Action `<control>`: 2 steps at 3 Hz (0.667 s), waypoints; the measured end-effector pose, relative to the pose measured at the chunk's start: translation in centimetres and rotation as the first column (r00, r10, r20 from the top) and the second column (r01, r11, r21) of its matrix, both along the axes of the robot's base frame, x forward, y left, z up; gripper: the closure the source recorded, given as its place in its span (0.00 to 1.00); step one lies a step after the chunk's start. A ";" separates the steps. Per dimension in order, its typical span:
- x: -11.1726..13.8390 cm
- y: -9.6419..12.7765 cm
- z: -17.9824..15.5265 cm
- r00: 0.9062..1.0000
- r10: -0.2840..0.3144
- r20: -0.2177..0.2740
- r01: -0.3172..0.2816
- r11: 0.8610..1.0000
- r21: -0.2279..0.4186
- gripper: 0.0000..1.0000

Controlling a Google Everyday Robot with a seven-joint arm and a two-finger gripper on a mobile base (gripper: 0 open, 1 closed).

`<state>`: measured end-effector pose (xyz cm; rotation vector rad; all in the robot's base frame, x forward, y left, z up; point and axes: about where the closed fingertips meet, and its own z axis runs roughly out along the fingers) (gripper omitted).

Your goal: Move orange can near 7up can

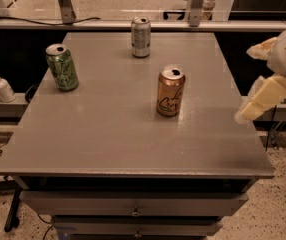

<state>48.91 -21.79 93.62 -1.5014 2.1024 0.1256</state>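
The orange can (170, 92) stands upright near the middle of the grey table (108, 139), with dark cursive script on its side. The 7up can (141, 36), silver-grey, stands upright at the table's far edge, behind and slightly left of the orange can. My gripper (246, 84) is at the table's right edge, to the right of the orange can and well apart from it. Its cream fingers (265, 95) are spread open and hold nothing.
A green patterned can (62, 67) stands upright at the table's left side. A small white dispenser bottle (2, 86) sits on a ledge left of the table. A rail with metal posts runs behind the table. Drawers are below its front edge.
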 end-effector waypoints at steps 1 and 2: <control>2.7 -0.7 -3.1 0.997 -0.077 0.000 0.075 0.975 0.211 0.00; 5.4 0.0 -5.4 0.985 -0.171 -0.022 0.162 0.874 0.459 0.00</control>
